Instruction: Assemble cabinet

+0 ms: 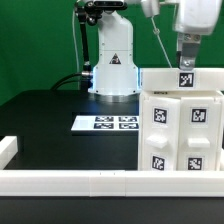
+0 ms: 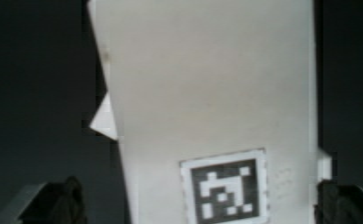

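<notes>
The cabinet (image 1: 180,125) stands on the black table (image 1: 50,120) at the exterior view's right, a tall white boxy body with two white doors set into its near face, each door carrying black-and-white square tags. Its long axis runs up and down, and the tagged face looks toward the camera.

The gripper (image 1: 188,62) hangs straight down over the cabinet's top edge, with a tagged white piece (image 1: 186,78) just under it. In the wrist view the two fingertips (image 2: 57,197) sit spread wide apart, one at each side of a long white panel (image 2: 204,100) with a tag near its end. Whether the fingers press on the panel or merely flank it I cannot tell; a dark gap shows beside the left tip only.

A low white rail (image 1: 60,180) runs along the table's near edge and turns up at the exterior view's left. The marker board (image 1: 105,123) lies flat just beside the cabinet, toward the left. Most of the table left of the cabinet is bare black surface. The arm's white base (image 1: 112,65) stands behind the board.
</notes>
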### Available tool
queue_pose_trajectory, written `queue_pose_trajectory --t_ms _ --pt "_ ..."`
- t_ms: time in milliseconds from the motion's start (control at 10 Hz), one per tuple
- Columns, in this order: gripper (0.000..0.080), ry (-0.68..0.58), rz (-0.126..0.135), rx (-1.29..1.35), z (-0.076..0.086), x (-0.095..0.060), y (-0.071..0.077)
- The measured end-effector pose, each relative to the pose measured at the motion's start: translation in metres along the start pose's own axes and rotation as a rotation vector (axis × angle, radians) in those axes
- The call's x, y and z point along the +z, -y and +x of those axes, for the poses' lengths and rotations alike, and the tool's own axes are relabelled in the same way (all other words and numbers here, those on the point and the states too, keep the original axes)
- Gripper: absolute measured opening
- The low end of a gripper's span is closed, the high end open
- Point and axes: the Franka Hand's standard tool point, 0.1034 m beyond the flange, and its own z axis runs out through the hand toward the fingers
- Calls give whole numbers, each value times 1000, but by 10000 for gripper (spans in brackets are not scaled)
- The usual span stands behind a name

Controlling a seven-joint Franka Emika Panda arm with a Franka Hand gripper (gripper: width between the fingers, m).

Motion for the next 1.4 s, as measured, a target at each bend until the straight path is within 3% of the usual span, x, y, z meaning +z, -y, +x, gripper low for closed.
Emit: queue_pose_trajectory --t_ms 700,1000,1300,1400 --pt "649 10 34 12 -6 22 4" --pt "551 10 34 14 -6 22 4" --pt "551 9 37 58 -7 22 4" --pt "551 14 50 191 -9 22 4"
